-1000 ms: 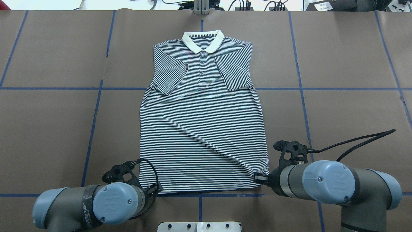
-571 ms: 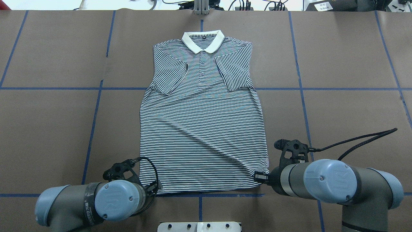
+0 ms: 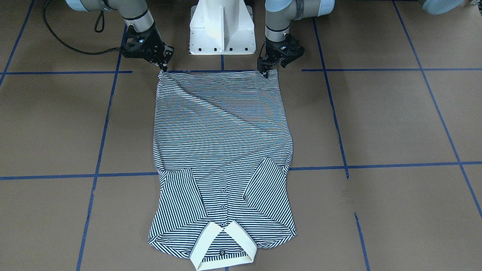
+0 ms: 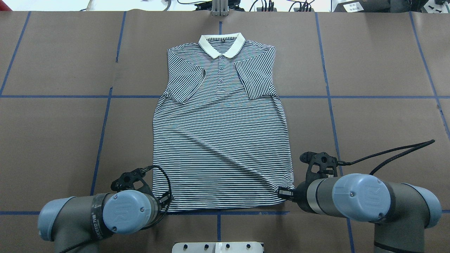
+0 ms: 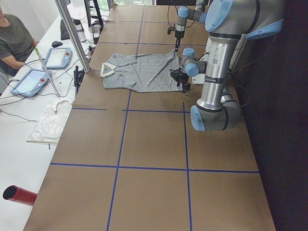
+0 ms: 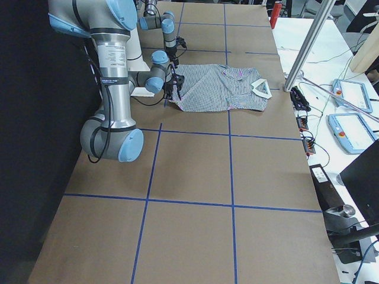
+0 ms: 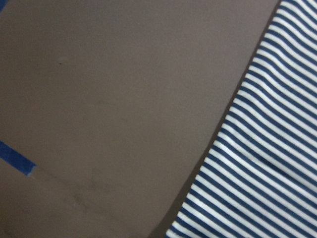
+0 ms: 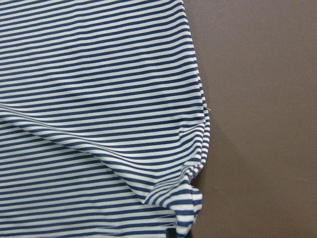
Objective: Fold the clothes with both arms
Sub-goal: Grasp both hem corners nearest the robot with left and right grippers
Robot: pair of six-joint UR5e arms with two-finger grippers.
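The striped polo shirt (image 4: 221, 140) lies flat and face up on the brown table, cream collar (image 4: 221, 45) at the far side, both sleeves folded in over the chest. My right gripper (image 4: 282, 193) sits at the near right hem corner, which is puckered into a point (image 8: 190, 196) in its jaws; it looks shut on the cloth. The left gripper (image 4: 168, 201) rests at the near left hem corner (image 3: 265, 70), and its jaws are mostly open. In the front-facing view the right gripper (image 3: 163, 67) touches the pulled-up corner. A diagonal crease crosses the shirt's body (image 3: 222, 131).
The white pedestal base (image 3: 221, 28) stands just behind the hem, between the arms. A black cable (image 4: 397, 154) loops off the right wrist. Blue tape lines grid the table (image 4: 52, 140). A metal post (image 5: 72, 33), tablets (image 5: 36, 79) and a seated person (image 5: 14, 38) are beyond the far edge.
The left arm has shifted slightly forward and its gripper with it. The right arm and the shirt have stayed put.
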